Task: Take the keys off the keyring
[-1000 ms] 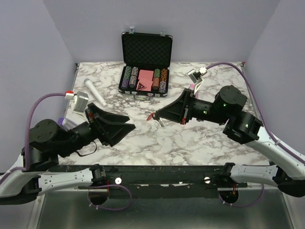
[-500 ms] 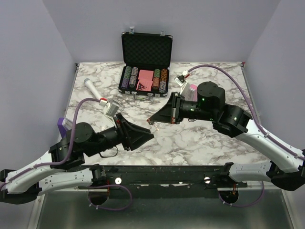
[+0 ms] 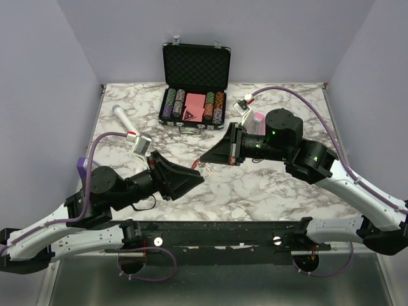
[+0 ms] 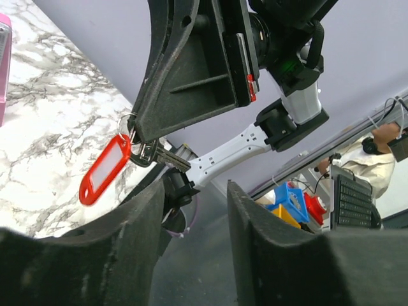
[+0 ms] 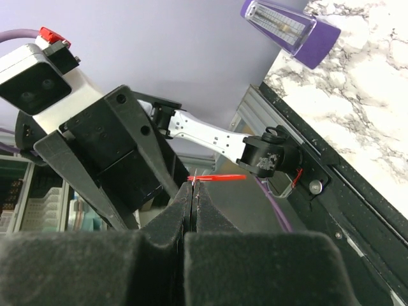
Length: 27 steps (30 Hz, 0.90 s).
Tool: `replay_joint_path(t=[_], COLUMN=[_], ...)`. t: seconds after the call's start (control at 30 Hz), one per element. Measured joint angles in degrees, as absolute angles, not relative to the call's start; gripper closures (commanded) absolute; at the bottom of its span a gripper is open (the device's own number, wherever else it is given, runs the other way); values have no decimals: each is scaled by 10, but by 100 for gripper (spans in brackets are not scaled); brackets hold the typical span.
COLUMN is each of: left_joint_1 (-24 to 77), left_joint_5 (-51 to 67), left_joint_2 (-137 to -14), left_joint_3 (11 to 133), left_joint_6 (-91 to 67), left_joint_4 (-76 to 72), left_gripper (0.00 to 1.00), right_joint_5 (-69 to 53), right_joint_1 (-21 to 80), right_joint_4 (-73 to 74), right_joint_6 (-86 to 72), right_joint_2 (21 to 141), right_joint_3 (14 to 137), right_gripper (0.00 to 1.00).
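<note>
My right gripper (image 3: 203, 160) is shut on the thin metal loop of the keyring (image 4: 105, 169), a bright red oval tag that hangs above the marble table. The tag shows edge-on in the right wrist view, at my right gripper (image 5: 192, 186). The keys (image 4: 159, 155), small and silver-grey, dangle beside the tag just under the right fingertips. My left gripper (image 3: 199, 179) sits just below and in front of them. In the left wrist view my left gripper (image 4: 194, 194) stands open with nothing between the pads, and the keys are just above its left finger (image 4: 137, 223).
An open black case (image 3: 194, 64) with poker chips and pink cards stands at the back centre. A white microphone (image 3: 126, 122) lies back left. A purple metronome (image 3: 81, 164) is at the left edge, and a pink object (image 3: 257, 119) is behind the right arm.
The left arm has swung right and forward until its fingertips are under the keyring, and its jaws have narrowed. The right arm moved down a little with the keyring.
</note>
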<state>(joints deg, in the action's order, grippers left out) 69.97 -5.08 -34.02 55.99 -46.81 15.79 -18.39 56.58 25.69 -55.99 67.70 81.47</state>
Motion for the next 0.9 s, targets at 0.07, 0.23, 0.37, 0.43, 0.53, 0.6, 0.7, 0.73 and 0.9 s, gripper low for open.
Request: replay_joint_path(t=[0.07, 0.23, 0.37, 0.43, 0.53, 0.6, 0.7, 0.73, 0.9], left_joint_1=[698, 697, 694, 693, 691, 689, 687, 687, 682], left_joint_5=[-57, -62, -63, -63, -65, -65, -67, -68, -69], left_joint_2=[-336, -337, -343, -346, -348, -348, -348, -348, -346], left_joint_3=[561, 564, 568, 568, 568, 568, 568, 568, 568], left_joint_6=[-468, -468, -469, -470, -470, -470, -470, -470, -470], left_joint_4=[159, 160, 159, 159, 159, 159, 159, 159, 154], left_gripper=[40, 38, 40, 43, 48, 50, 51, 51, 52], right_joint_5=[-188, -192, -197, -201, -205, -207, -212, -214, -225], right_joint_1=[566, 566, 566, 566, 566, 566, 566, 566, 566], right_joint_4=[252, 239, 229, 225, 219, 215, 207, 205, 191], right_joint_6=[-562, -571, -576, -579, -583, -585, -587, -588, -595], right_joint_2=[677, 677, 674, 672, 668, 667, 664, 664, 663], right_joint_3=[815, 814, 810, 808, 804, 802, 798, 797, 791], right_gripper=[99, 99, 99, 99, 99, 99, 99, 99, 99])
